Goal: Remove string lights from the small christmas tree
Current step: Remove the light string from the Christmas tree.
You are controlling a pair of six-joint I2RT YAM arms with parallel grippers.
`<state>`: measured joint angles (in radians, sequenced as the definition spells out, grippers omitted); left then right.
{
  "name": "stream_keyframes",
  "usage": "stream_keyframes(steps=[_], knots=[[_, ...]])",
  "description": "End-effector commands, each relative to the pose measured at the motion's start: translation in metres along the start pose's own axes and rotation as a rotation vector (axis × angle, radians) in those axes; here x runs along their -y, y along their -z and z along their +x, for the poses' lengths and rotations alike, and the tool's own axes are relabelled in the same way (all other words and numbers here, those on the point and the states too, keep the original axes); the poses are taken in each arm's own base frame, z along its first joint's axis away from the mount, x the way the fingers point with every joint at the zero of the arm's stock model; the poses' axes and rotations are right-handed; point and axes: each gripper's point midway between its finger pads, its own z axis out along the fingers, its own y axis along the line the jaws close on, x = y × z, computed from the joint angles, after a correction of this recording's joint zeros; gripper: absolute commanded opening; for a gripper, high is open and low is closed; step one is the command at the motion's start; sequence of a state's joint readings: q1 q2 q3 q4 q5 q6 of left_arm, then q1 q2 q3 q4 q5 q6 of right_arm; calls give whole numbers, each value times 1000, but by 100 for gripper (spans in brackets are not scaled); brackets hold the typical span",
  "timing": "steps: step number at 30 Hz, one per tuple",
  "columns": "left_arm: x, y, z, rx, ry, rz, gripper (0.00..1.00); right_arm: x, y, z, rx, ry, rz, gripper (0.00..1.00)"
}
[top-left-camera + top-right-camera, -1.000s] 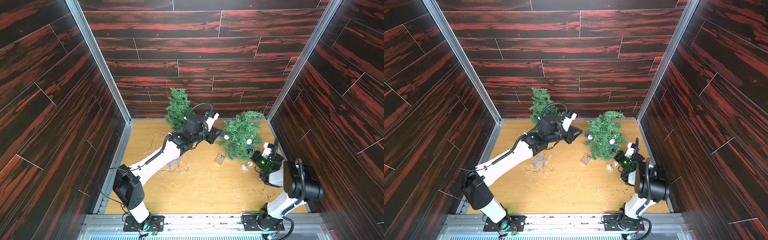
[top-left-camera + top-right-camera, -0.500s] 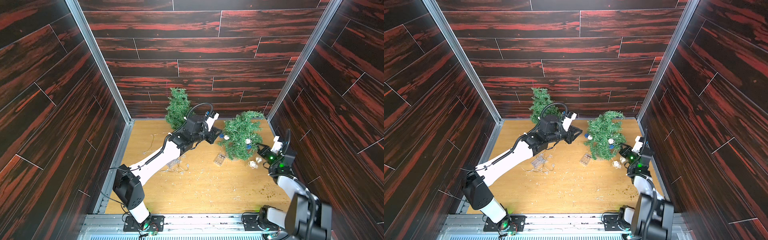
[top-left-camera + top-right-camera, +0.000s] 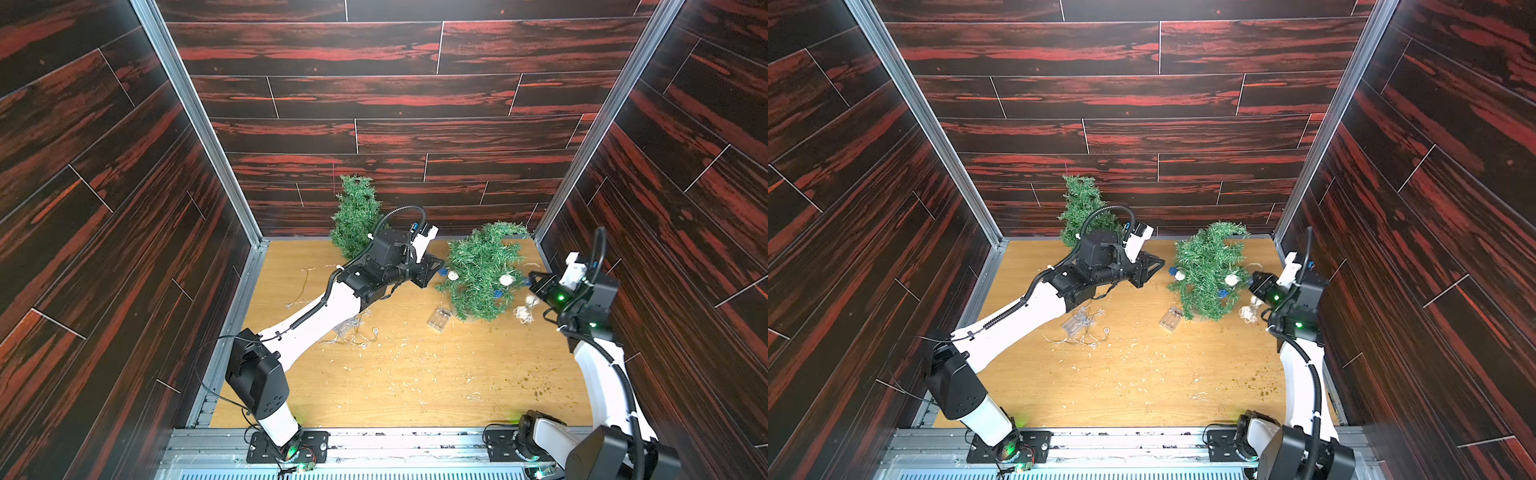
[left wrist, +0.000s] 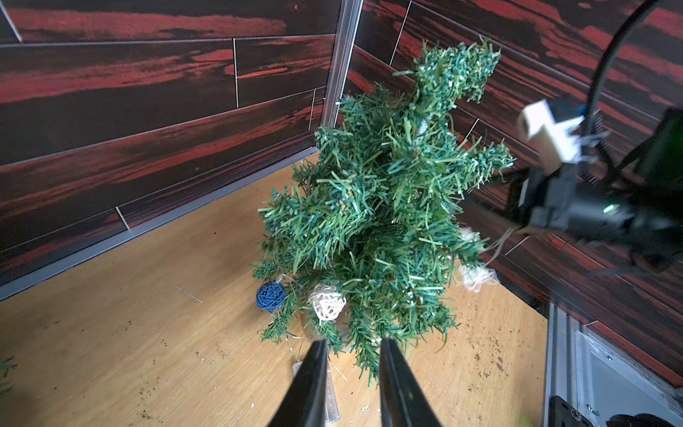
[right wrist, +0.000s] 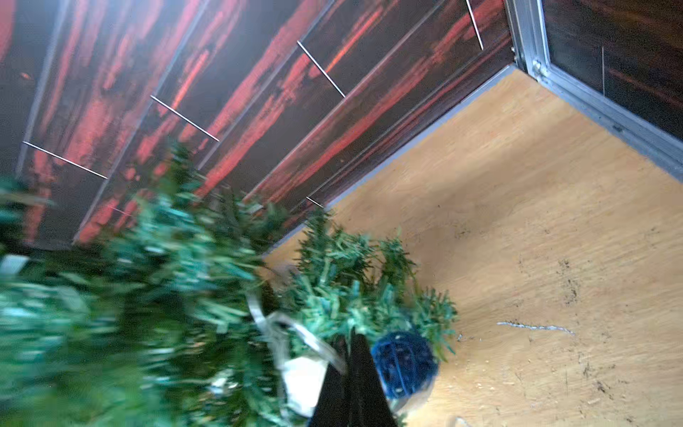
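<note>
Where the wooden table (image 3: 415, 374) meets its far right corner, your small christmas tree (image 3: 482, 274) leans, with the woven-ball strand (image 4: 327, 303) looped through its lower branches. Your left gripper (image 4: 353, 345) hovers just short of the tree's foot, jaws apart and holding nothing. Your right gripper (image 5: 351, 345) sits on the tree's other side, jaws pressed together on that strand's pale wire, which runs from it back to the branches. The silvery strand (image 3: 357, 334) lies heaped under your left arm. A clear battery box (image 3: 440, 320) lies beside the tree, and a blue ball (image 5: 403, 364) is next to the right fingertips.
</note>
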<state>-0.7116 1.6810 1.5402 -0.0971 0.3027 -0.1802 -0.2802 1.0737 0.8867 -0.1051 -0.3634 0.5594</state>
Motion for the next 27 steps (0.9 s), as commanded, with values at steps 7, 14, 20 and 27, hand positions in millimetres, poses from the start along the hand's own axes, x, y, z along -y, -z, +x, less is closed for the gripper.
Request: stream_keyframes(steps=[7,14,20,27], knots=[[7,24,-14,54,-38,-8,27,-41,21,-47,16,-1,-12,0],[8,34,-18,63,-46,-10,28,-28,-5,-89,66,-36,86,0],[8,37,-17,71,-45,-8,28,-20,-41,-121,131,-82,104,0],[9,35,-21,80,-31,7,28,-50,-101,-136,143,-19,87,0]])
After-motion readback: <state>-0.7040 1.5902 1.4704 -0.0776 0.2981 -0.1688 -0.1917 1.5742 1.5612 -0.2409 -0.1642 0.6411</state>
